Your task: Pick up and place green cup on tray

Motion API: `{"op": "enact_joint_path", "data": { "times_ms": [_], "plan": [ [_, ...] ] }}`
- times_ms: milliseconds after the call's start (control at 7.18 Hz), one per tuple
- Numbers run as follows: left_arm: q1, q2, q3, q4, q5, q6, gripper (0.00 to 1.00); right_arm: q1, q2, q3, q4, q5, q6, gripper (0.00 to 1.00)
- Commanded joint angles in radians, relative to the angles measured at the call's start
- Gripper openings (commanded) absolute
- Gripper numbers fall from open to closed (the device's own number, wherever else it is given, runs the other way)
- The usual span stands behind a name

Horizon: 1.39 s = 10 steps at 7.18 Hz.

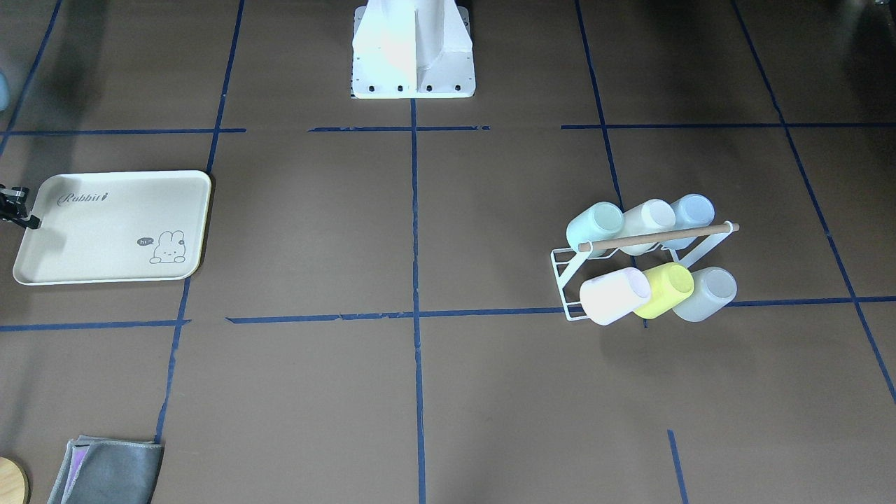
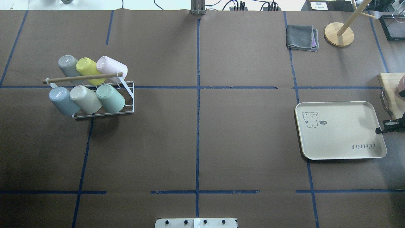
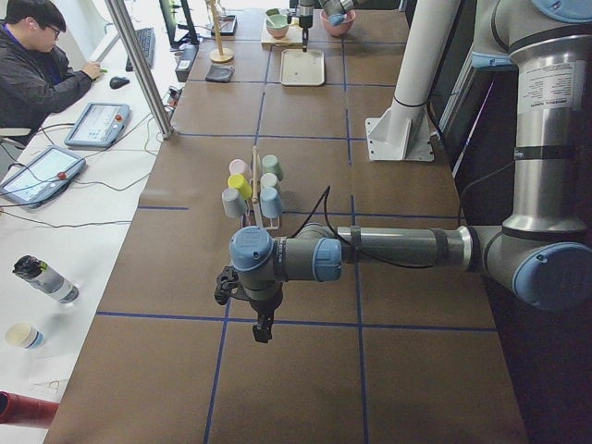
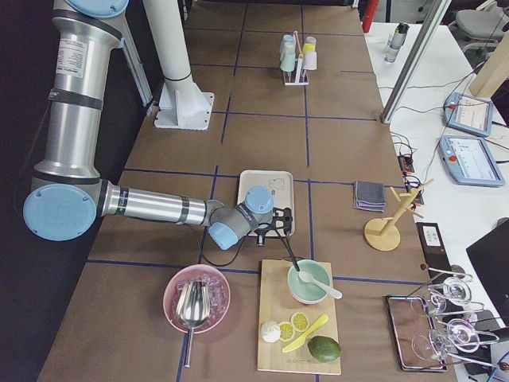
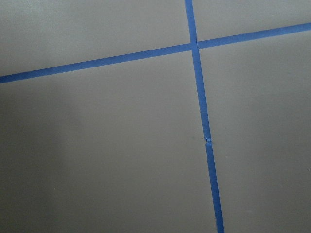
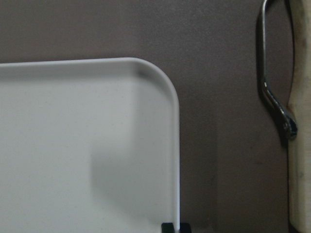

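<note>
Jaws on the right gripper [image 2: 379, 130] are seen only in part at the right edge of the overhead view, level with the right rim of the tray [image 2: 341, 139]. They are nearly closed, and the right wrist view gives only a dark tip at its bottom edge beside that rim. The left gripper [image 3: 263, 331] is shown only in the exterior left view, pointed down above the desk [image 2: 246, 142] in the lower middle of that frame, and the state of its jaws cannot be told. Its wrist view is filled with brown desk paper crossed by blue tape [image 5: 199, 97].

The green cup [image 2: 110, 98] is found in the left part of the overhead view, laid tilted on a white wire rack [image 2: 133, 98], base turned toward the camera. It is placed right-most in the lower row, beside a cream cup [image 2: 85, 99] and then a pale blue cup [image 2: 63, 100]. A grey cup [image 2: 67, 64], a yellow cup [image 2: 87, 68] and a pink cup [image 2: 112, 67] are set in the row above, and a wooden rod [image 2: 79, 78] is run between the rows. The tray is laid flat at the right of the same view — well apart from the rack
</note>
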State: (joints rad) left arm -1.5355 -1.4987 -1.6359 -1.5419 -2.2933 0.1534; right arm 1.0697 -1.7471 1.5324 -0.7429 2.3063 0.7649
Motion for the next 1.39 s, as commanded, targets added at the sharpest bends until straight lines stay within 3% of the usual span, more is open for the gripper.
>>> {"op": "enact_joint_path", "data": {
  "times_ms": [0,279,836,975,1254],
  "plan": [
    [0.002,0.002,0.001,-0.001,0.000,0.000,1.00,0.000,0.046,0.047,-0.010,0.013,0.109,0.00],
    [0.000,0.002,-0.001,0.000,0.000,0.000,1.00,-0.042,0.131,0.055,-0.013,0.013,0.194,0.00],
    [0.000,0.000,-0.001,-0.001,0.000,0.000,1.00,-0.233,0.438,0.072,-0.081,-0.011,0.511,0.00],
    [0.002,0.000,0.002,-0.003,0.000,0.000,1.00,-0.279,0.525,0.075,-0.157,-0.054,0.534,0.00],
    [0.002,0.000,0.004,-0.003,0.002,-0.002,1.00,-0.393,0.598,0.077,-0.239,-0.200,0.544,0.00]
  ]
}}
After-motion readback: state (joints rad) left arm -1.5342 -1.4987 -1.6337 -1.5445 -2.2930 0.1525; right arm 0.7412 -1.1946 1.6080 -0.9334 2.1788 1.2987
